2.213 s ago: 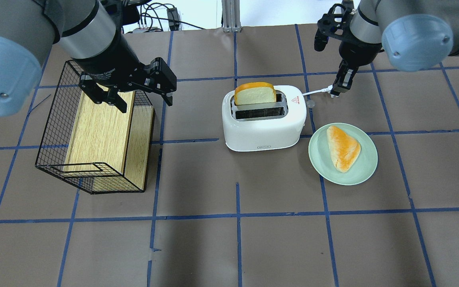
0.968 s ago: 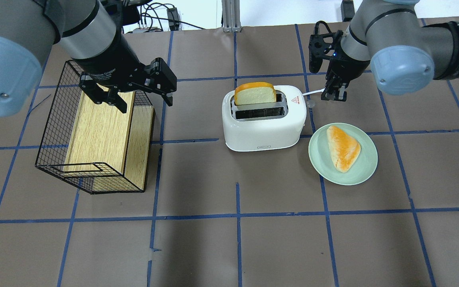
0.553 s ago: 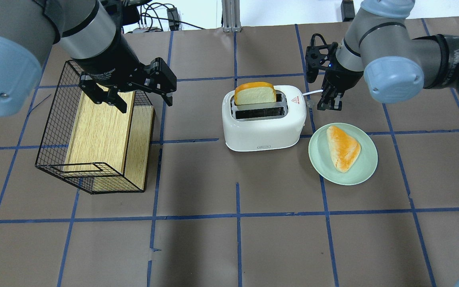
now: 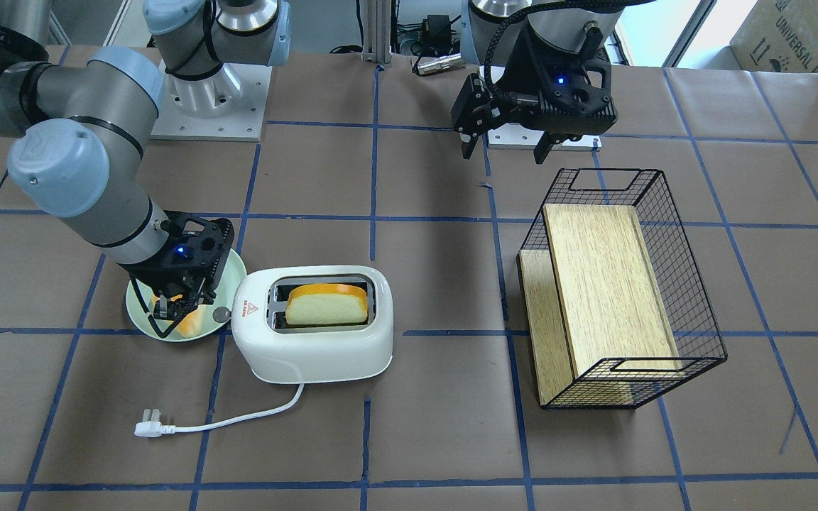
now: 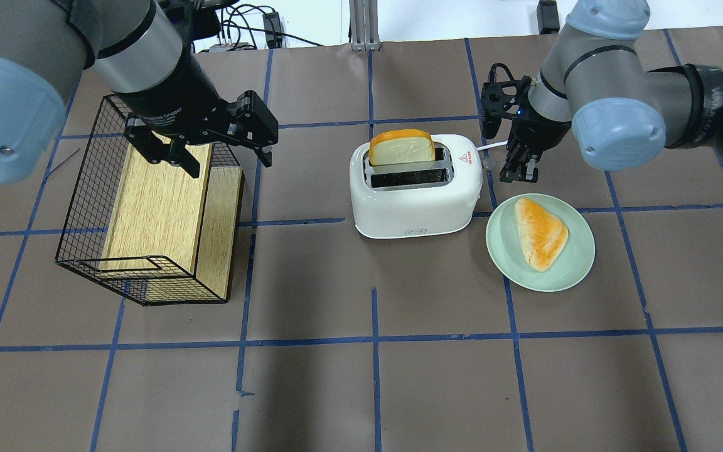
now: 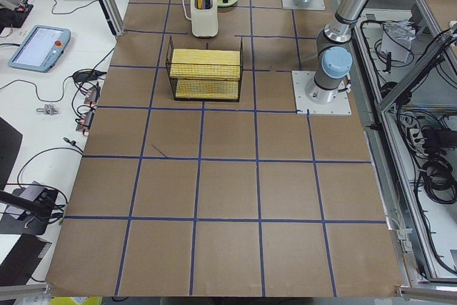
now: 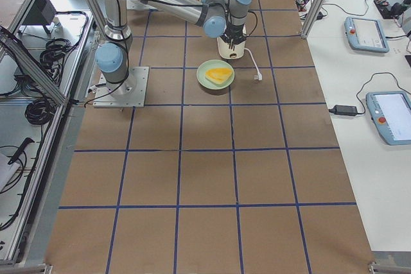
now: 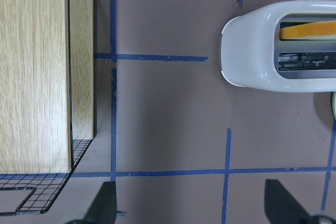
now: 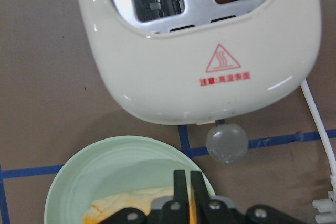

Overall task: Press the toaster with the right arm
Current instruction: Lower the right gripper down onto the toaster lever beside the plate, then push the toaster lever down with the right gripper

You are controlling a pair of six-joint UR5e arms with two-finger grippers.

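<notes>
The white toaster stands mid-table with a bread slice upright in its far slot. It also shows in the front view and the right wrist view. Its grey knob sticks out of the end near the plate. My right gripper is shut and empty. It hangs just beyond that end, over the plate's far rim, close to the knob but apart from it. My left gripper is open and empty above the bare table between the wire basket and the toaster.
A green plate with a triangular bun lies right of the toaster. A black wire basket holding a wooden board stands to the left. The toaster's cord and plug lie on the far side.
My right gripper has moved from above the cord toward the toaster's knob end and the plate, and has shut. The left arm has not moved.
</notes>
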